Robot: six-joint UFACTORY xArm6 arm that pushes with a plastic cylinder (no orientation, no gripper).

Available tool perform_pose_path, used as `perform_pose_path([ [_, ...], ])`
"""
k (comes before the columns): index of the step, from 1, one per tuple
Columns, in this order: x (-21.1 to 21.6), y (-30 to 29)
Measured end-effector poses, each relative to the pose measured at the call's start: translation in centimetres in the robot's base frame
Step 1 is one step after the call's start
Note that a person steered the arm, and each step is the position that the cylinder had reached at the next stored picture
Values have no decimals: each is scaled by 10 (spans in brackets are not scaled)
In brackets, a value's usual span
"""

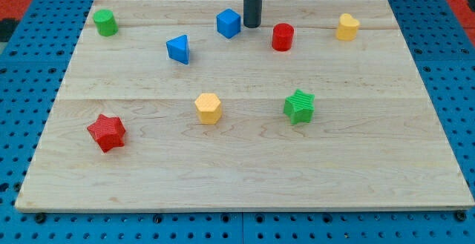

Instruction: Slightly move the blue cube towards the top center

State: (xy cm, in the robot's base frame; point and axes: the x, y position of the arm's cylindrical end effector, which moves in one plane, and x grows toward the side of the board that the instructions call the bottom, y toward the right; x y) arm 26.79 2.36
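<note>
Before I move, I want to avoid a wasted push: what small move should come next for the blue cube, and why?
Probably bring my tip around to the blue cube's lower-left side. At present it stands just to the cube's right, between it and the red cylinder. A push from there would send the cube toward the view's left, away from the top center.

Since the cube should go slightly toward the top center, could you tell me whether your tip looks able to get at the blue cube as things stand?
Probably yes. My tip stands just to the view's right of the blue cube, seemingly a hair apart, with nothing between them. The red cylinder sits on my tip's other side, out of the way.
</note>
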Motion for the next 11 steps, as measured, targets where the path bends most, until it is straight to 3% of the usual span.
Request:
perform_pose_path([
  [4,61,-18],
  [6,23,-34],
  [9,21,-78],
  [11,8,-66],
])
